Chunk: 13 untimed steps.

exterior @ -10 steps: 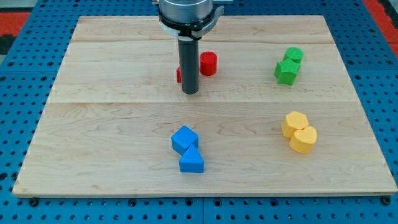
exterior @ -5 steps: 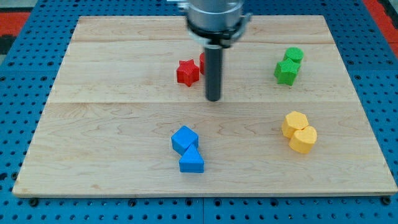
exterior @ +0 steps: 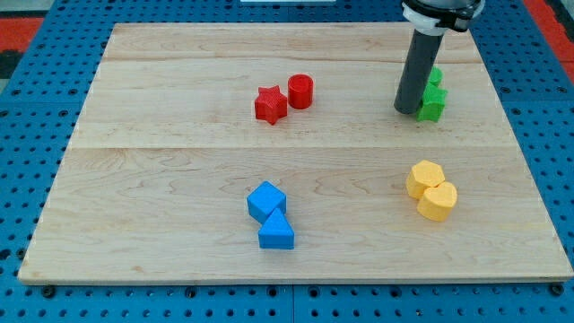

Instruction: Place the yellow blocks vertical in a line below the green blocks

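Two yellow blocks lie touching at the view's right: a rounded one and a heart-shaped one just below it to the right. Two green blocks sit above them near the view's top right, partly hidden by the rod. My tip rests on the board at the green blocks' left side, touching or nearly touching them, well above the yellow blocks.
A red star block and a red cylinder sit left of the tip at upper centre. A blue cube and a blue triangular block lie at lower centre. The wooden board rests on a blue pegboard.
The rod moved from beside the red blocks across to the view's right and now stands against the green blocks. The green blocks have shifted a little to the right; no other block has visibly shifted.
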Each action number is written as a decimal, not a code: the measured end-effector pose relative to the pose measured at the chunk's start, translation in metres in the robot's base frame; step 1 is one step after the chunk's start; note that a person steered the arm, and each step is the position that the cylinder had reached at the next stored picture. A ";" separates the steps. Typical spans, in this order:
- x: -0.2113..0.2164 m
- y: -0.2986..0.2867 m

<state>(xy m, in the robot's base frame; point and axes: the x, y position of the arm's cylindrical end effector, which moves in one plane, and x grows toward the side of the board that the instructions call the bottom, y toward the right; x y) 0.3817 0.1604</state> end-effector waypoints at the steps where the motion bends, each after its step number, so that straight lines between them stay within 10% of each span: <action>1: 0.007 0.003; 4: 0.114 0.093; 5: 0.166 0.027; 10: 0.073 -0.036; 13: 0.073 0.036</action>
<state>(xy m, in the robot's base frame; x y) 0.4543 0.1965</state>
